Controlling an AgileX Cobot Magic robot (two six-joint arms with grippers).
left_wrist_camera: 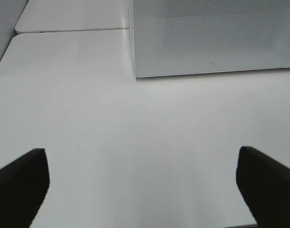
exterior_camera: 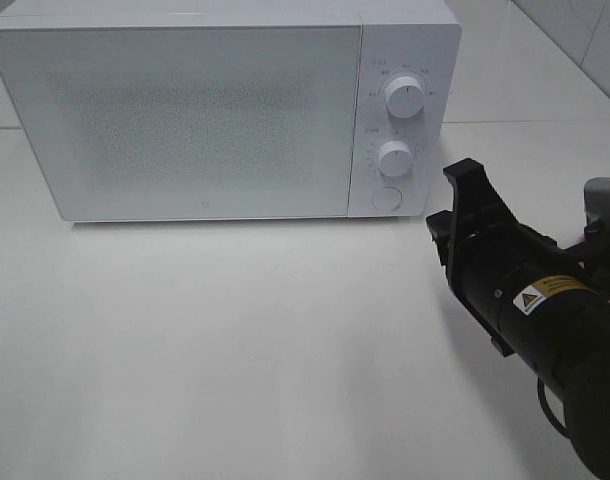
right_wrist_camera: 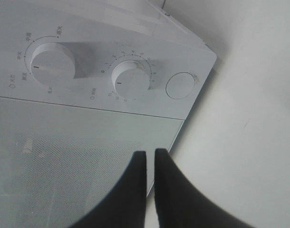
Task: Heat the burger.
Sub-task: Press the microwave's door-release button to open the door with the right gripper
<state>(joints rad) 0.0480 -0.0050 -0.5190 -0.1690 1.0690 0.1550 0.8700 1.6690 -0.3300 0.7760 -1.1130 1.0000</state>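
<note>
The white microwave (exterior_camera: 185, 120) stands at the back of the table with its door closed. No burger shows in any view. My right gripper (exterior_camera: 463, 175) is shut and empty, just right of the microwave's control panel, near the round door button (exterior_camera: 386, 198). In the right wrist view its fingertips (right_wrist_camera: 150, 153) are pressed together in front of the door's edge (right_wrist_camera: 88, 156), below the button (right_wrist_camera: 180, 85). My left gripper (left_wrist_camera: 142, 190) is open and empty over bare table, short of the microwave's left front corner (left_wrist_camera: 135, 73). It is out of the exterior high view.
The control panel has an upper knob (exterior_camera: 404, 97) and a lower knob (exterior_camera: 394, 158). The white table (exterior_camera: 235, 340) stretches in front of the microwave. A second table surface (left_wrist_camera: 69, 21) adjoins behind on the left.
</note>
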